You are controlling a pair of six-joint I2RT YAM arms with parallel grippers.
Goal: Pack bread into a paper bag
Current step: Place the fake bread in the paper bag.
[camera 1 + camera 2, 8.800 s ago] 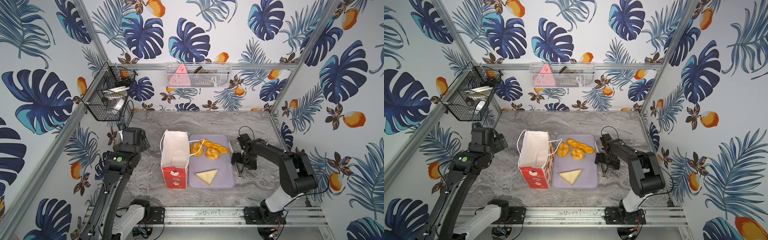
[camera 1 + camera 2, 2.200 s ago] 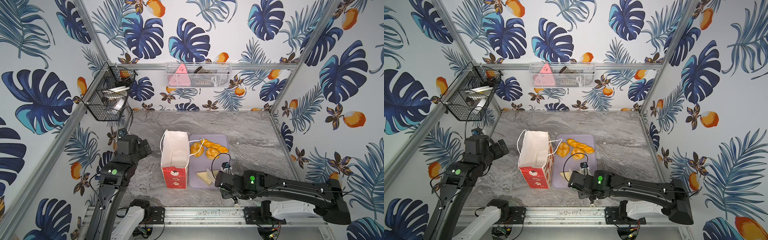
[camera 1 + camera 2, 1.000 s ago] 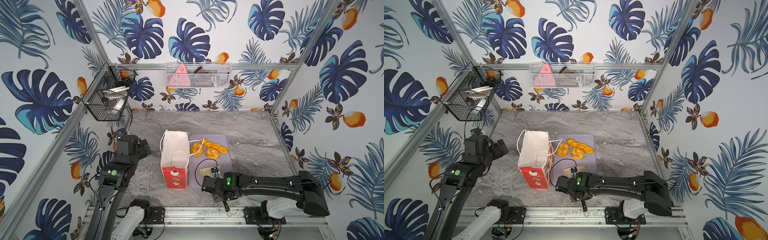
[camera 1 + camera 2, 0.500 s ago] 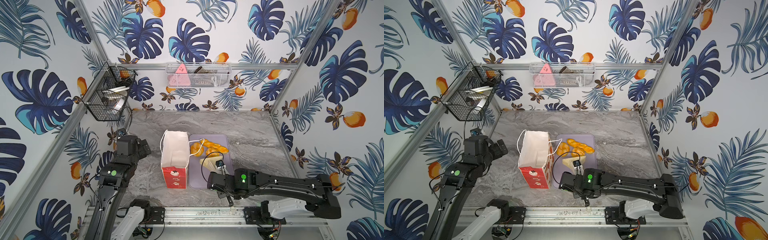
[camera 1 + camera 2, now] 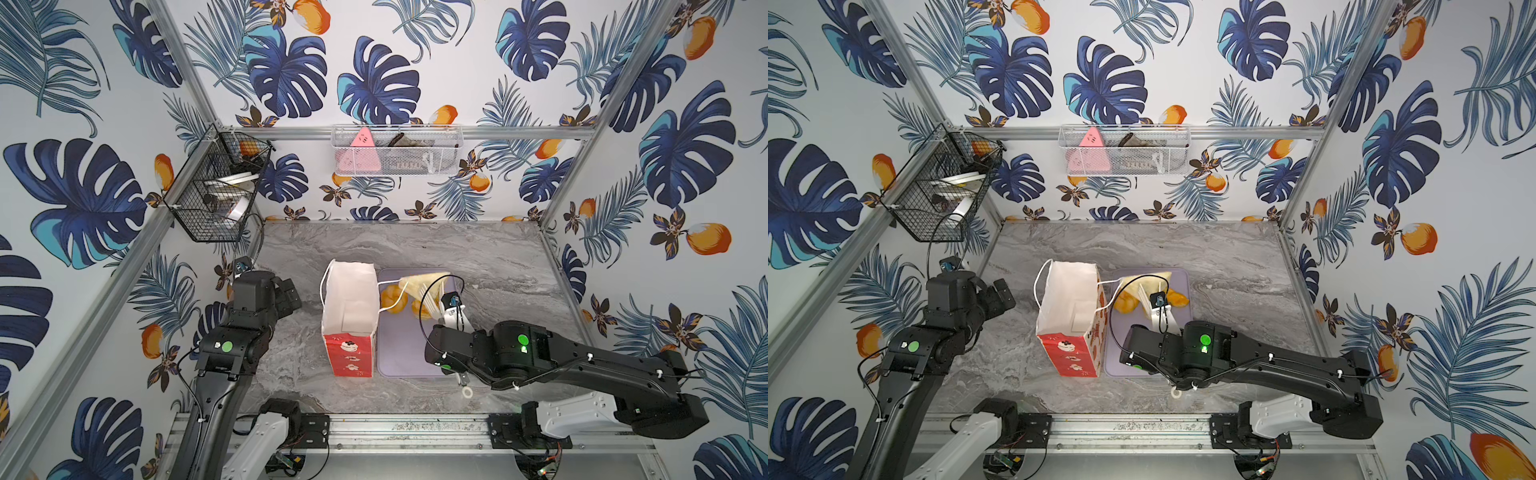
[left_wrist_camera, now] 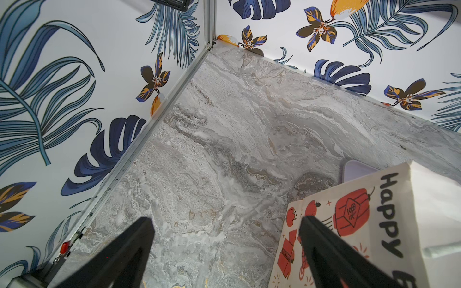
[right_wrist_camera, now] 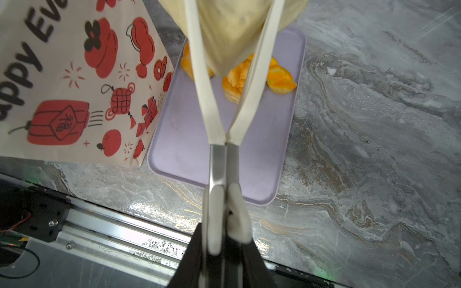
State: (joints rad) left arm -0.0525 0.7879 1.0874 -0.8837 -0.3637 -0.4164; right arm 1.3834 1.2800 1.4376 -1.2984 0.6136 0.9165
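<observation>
The paper bag (image 5: pixel 351 307) (image 5: pixel 1069 307) stands upright and open at mid-table, red with cartoon prints, white inside. My right gripper (image 7: pixel 223 237) is shut on the handles of white tongs (image 7: pixel 217 159). The tongs clamp the pale yellow wedge of bread (image 5: pixel 419 282) (image 7: pixel 232 30), raised above the far end of the lilac tray (image 5: pixel 399 353), just right of the bag's mouth. Beneath it on the tray lie a round bun (image 5: pixel 390 297), a knotted bun (image 7: pixel 234 84) and a twisted loaf (image 7: pixel 279 77). My left gripper (image 6: pixel 224 220) is open and empty, left of the bag (image 6: pixel 349 224).
A black wire basket (image 5: pixel 216 195) hangs on the left wall. A white mesh basket (image 5: pixel 415 162) on the back wall holds a pink triangle (image 5: pixel 359 156). A small white ring (image 5: pixel 467 392) hangs at the handle end of the tongs. An aluminium rail (image 5: pixel 415 428) borders the front.
The right arm has carried the wedge in the tongs from the tray's near end up and toward its far end beside the bag's mouth. The left arm has stayed put.
</observation>
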